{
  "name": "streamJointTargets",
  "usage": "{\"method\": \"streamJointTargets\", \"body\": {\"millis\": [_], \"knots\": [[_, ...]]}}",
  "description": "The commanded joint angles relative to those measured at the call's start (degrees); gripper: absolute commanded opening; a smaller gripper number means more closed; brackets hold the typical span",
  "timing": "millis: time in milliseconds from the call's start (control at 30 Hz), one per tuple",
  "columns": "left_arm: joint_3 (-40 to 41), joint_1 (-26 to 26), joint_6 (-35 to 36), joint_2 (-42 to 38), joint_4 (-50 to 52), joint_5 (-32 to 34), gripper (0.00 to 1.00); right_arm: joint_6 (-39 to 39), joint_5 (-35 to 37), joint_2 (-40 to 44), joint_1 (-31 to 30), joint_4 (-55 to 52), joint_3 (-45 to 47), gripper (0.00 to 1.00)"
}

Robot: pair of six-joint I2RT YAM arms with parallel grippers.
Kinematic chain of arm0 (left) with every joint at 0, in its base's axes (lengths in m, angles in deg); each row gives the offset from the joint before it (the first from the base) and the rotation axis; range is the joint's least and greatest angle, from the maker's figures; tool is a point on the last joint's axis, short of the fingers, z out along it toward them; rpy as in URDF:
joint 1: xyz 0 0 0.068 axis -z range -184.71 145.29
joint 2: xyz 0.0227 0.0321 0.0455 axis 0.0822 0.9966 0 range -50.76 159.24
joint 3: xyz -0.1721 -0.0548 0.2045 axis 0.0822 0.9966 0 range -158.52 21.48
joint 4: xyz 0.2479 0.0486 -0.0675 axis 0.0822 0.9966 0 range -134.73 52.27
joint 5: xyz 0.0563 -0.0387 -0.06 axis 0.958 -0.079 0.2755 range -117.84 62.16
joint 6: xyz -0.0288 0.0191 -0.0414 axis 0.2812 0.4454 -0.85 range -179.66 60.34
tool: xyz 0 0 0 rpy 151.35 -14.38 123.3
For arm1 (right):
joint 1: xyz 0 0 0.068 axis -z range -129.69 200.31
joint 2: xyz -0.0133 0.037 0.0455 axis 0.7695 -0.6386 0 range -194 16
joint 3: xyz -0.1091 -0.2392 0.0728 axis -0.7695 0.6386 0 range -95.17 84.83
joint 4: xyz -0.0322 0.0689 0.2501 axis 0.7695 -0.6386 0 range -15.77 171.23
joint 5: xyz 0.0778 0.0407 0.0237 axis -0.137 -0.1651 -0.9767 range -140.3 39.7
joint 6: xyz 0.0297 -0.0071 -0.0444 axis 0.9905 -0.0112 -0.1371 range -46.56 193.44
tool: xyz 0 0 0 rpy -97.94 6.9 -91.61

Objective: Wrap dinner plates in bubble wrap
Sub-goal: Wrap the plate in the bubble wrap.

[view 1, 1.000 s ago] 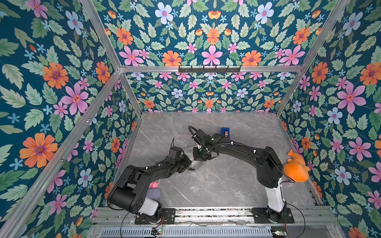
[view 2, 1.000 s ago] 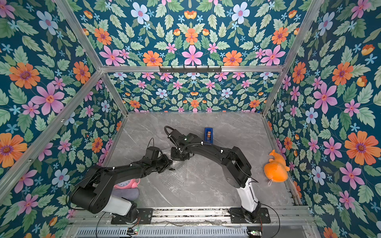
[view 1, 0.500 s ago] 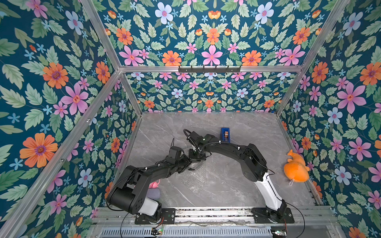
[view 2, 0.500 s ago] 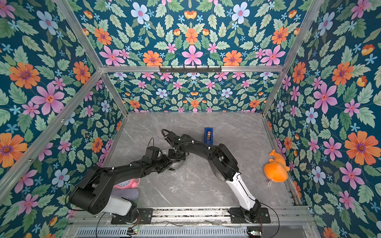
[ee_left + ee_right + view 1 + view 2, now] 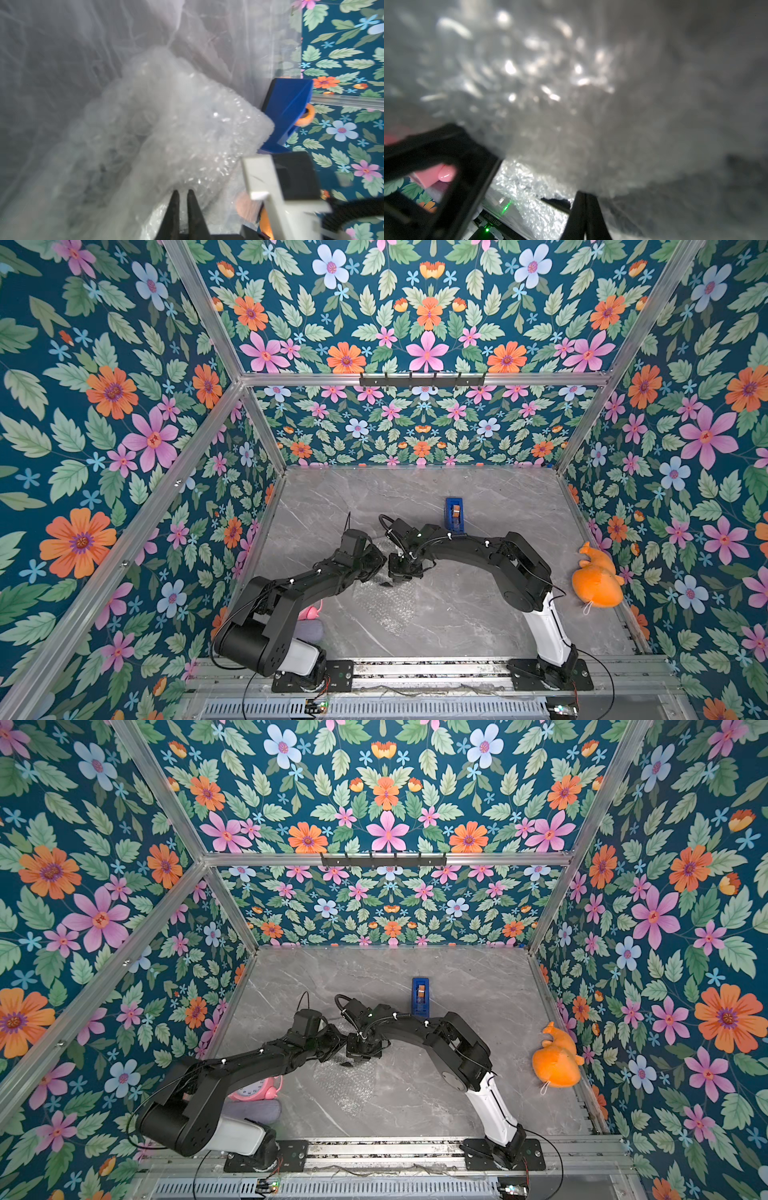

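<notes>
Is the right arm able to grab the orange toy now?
Probably not yet: the right claw is shut on the bubble wrap, and the orange toy lies far off by the wall. It must let go first.

Walls: dark teal wallpaper (image 5: 124,439) with pink, orange and pale blue flowers and green leaves, at the back and on both sides.
Frame: aluminium bars (image 5: 291,379) along the wall joins; black hook rail (image 5: 422,381) on the back bar.
Table: grey marble-look top (image 5: 353,497), white veins.
Near edge: metal rails (image 5: 436,670).
Light: even, soft.
</notes>
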Motion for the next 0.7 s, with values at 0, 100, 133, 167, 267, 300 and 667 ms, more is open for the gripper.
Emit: {"method": "streamJointTargets", "body": {"millis": [0, 100, 133, 167, 267, 300, 667], "knots": [[0.7, -0.1, 1.0, 2.1, -0.6, -1.0, 0.03, 0.7, 1.2, 0.6, -0.1, -1.4, 0.0, 0.06], [2.4, 0.0, 1.1, 2.4, -0.7, -1.1, 0.0, 0.1, 1.7, 2.1, -0.1, -1.5, -0.1, 0.08], [2.8, -0.2, 1.4, 2.2, -0.2, -0.6, 0.0, -0.2, 2.0, 2.9, -0.1, -1.5, -0.2, 0.1], [3.2, -0.4, 1.7, 2.1, 0.4, -0.2, 0.0, -0.6, 1.8, 4.0, -0.3, -1.6, -0.1, 0.15], [4.3, -1.5, 1.7, 2.1, 0.0, -0.6, 0.0, -2.2, 4.0, 9.4, -2.3, -4.9, 1.5, 0.36], [4.5, -1.7, 1.6, 2.0, -0.3, -0.9, 0.0, -2.7, 4.3, 11.3, -3.7, -5.9, 2.9, 0.4], [4.4, -1.9, 2.0, 1.8, -1.8, -1.1, 0.0, 10.2, -1.4, 18.8, -14.2, -1.2, 20.7, 0.53]]}}
